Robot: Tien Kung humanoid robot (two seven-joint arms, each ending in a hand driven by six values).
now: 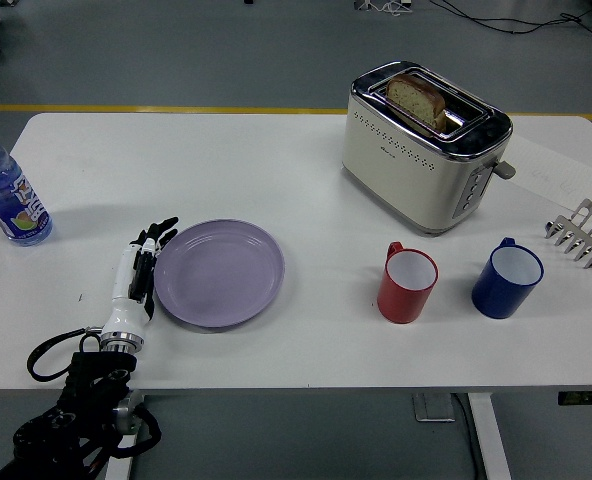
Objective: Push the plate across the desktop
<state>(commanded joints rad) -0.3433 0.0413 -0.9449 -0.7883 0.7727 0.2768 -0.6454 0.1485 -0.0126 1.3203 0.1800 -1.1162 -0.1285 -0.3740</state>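
Left hand (141, 272), fingers flat and holding nothing, apparently touches the left rim of the lilac plate (219, 273) at table's front-left; looks light, rigid, slippery — push the rim edge.

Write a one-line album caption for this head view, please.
Robot's left hand, fingers straight, pressed against a purple plate on a white table, with a toaster and two mugs beyond.

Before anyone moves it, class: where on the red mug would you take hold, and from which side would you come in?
Grip the red mug around its body, coming from the near or right side, probably. It stands upright with its handle turned to the far left, hard to reach. The blue mug stands apart to the right, so fingers should fit between.
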